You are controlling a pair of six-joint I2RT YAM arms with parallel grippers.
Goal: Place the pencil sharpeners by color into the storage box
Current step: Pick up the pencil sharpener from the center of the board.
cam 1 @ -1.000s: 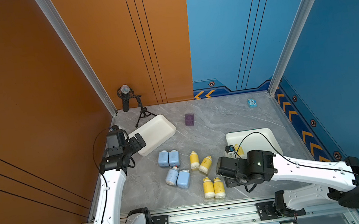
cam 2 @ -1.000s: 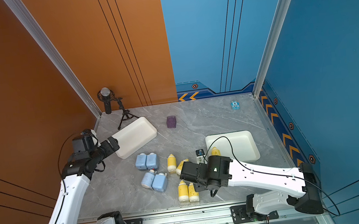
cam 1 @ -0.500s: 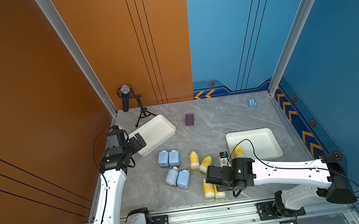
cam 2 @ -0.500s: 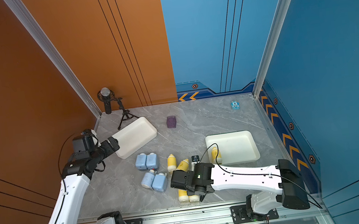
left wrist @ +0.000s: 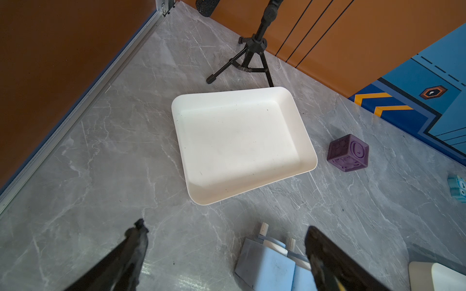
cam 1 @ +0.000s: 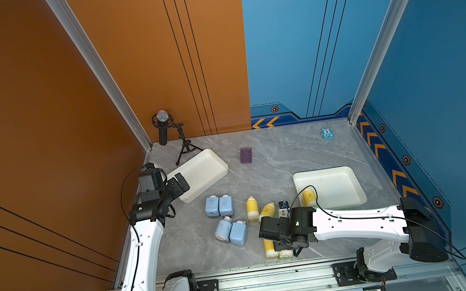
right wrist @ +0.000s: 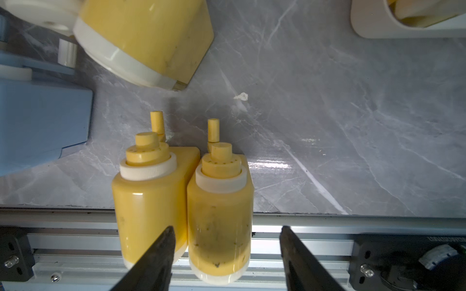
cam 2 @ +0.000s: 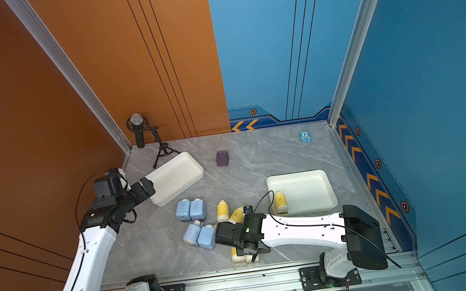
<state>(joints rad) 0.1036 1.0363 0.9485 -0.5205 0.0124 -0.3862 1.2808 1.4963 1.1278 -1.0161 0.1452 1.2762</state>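
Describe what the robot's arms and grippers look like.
The left arm and right arm have smooth white links with black joints and bases. A thin black cable loops off each wrist. The left gripper and right gripper each carry two flat, tapering black fingers. A small green light shows on the right wrist.

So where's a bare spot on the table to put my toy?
Bare table lies between the purple block and the small blue box, and between the empty white tray, the orange wall and the blue sharpeners. The front middle is crowded with blue and yellow sharpeners.
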